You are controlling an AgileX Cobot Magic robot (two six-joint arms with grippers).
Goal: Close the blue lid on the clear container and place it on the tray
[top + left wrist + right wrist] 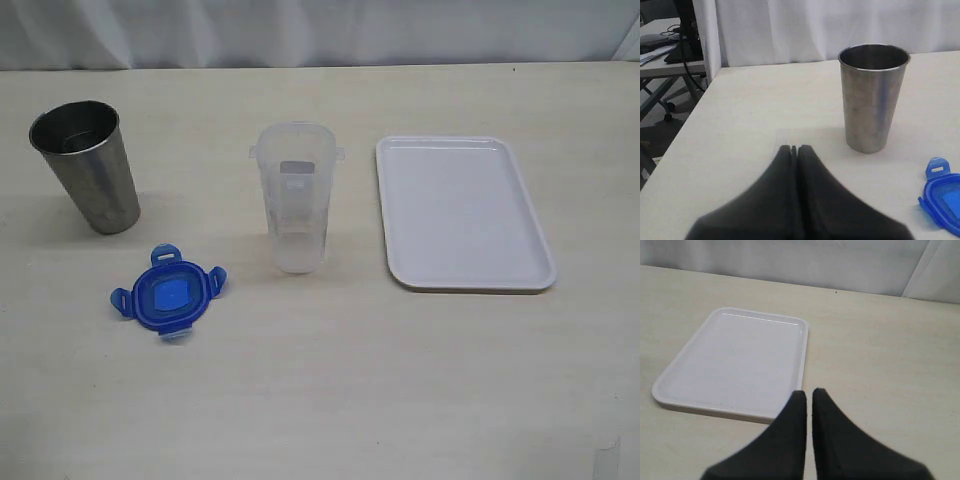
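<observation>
The blue lid [168, 292] lies flat on the table, left of the clear container [297, 198], which stands upright and uncovered in the middle. The white tray [463, 212] lies to the container's right with nothing on it. Neither arm shows in the exterior view. My left gripper [794, 148] is shut and holds nothing; it hovers over bare table short of the steel cup, and the lid's edge [942, 196] shows at that view's side. My right gripper [809, 392] is shut with only a thin slit between the fingers, just off the tray's [735, 362] near corner.
A grey steel cup [88, 165] stands upright at the back left, also seen close in the left wrist view [872, 95]. A white curtain backs the table. Beyond the table's left edge stand a desk and a chair [665, 60].
</observation>
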